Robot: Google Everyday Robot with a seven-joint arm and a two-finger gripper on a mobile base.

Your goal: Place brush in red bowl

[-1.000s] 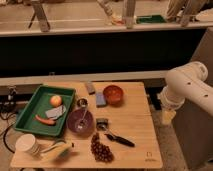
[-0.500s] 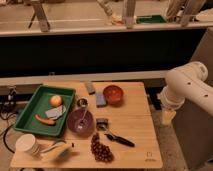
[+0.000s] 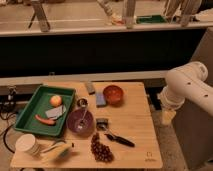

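The brush [image 3: 118,139] lies on the wooden table [image 3: 135,125], its black handle pointing to the front right and its small greyish head toward the purple bowl. The red bowl [image 3: 113,93] stands upright near the table's back edge, a hand's width behind the brush. My white arm [image 3: 186,90] hangs off the table's right side. My gripper [image 3: 167,116] points down beside the table's right edge, well away from the brush and the bowl.
A dark purple bowl [image 3: 80,120] with a metal spoon sits left of the brush. A grape bunch [image 3: 101,148] lies at the front. A green tray [image 3: 30,107] holds an apple and a carrot. A blue sponge [image 3: 100,98], a small metal cup [image 3: 82,103], a white cup [image 3: 27,145] and a yellow item [image 3: 57,150] are also on the table.
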